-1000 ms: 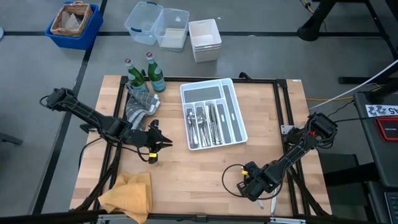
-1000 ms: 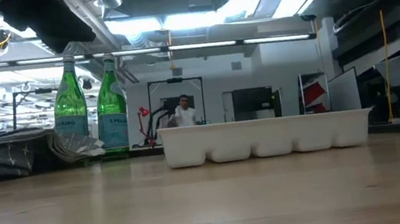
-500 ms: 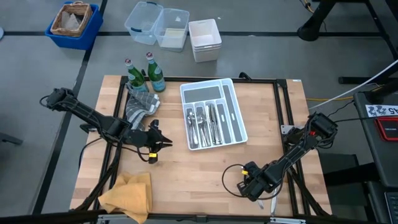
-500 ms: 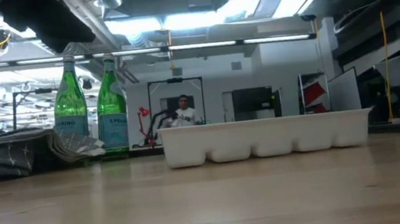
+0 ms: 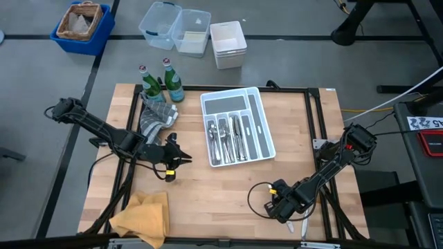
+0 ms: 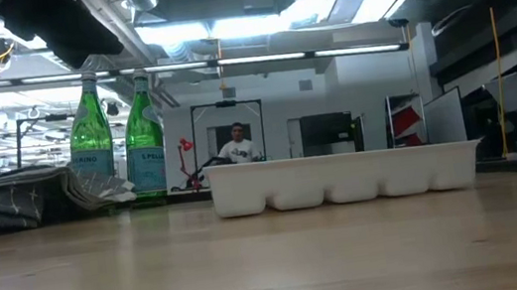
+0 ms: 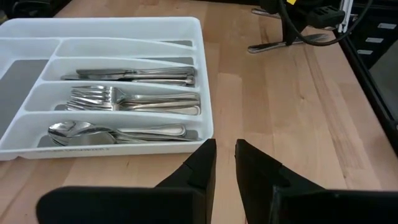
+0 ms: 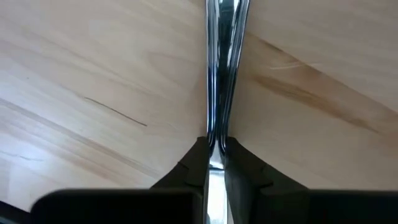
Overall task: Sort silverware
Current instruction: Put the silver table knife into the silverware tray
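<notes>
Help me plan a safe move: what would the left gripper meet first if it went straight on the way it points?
Probably the near wall of the white tray; the left gripper points at its corner past bare table, though depth is unclear.

Whole table (image 5: 228, 187) seen from directly overhead, white tray (image 6: 343, 176) viewed level from the table's near edge, same tray (image 7: 205, 74) shared by the left wrist view, right wrist view pressed close to the wood.
</notes>
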Controlling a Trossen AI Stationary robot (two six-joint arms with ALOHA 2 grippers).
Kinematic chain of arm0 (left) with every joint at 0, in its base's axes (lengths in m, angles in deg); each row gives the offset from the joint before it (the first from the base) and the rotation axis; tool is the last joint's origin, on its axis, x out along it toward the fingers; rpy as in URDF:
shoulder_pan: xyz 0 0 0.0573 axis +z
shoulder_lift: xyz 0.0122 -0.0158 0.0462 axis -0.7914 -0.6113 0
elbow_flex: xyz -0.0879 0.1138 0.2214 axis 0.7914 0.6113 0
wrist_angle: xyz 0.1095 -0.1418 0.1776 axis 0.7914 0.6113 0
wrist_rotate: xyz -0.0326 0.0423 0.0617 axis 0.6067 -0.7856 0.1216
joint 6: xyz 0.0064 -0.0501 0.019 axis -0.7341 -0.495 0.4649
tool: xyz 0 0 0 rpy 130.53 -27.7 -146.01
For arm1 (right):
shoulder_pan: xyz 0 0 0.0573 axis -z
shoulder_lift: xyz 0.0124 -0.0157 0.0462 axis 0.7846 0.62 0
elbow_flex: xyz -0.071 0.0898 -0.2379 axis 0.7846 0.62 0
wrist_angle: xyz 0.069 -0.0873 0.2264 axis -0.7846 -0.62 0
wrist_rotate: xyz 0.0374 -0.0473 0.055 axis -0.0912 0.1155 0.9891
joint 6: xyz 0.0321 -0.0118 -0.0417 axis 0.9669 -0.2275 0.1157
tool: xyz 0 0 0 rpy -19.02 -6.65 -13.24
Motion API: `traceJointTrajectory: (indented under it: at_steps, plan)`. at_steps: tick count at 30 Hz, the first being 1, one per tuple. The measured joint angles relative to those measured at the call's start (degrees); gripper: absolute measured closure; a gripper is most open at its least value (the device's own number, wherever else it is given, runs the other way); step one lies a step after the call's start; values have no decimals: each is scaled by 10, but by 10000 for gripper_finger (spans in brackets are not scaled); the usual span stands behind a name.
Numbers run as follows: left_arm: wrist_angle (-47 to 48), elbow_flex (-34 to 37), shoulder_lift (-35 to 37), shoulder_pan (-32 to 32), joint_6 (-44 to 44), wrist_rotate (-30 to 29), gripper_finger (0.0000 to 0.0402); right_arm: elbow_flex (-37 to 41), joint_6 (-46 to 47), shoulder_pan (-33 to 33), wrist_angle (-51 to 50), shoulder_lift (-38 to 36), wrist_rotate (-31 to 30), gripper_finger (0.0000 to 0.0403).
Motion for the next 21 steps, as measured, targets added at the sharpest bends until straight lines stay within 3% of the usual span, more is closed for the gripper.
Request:
traceJointTrajectory:
  at_steps: [7, 21]
  plan:
    - [0, 0, 0, 0, -2, 0, 353, -1, -19, 20, 31, -1, -4, 364]
    - [0, 0, 0, 0, -2, 0, 353, -2, -209, 111, 214, -2, -3, 363]
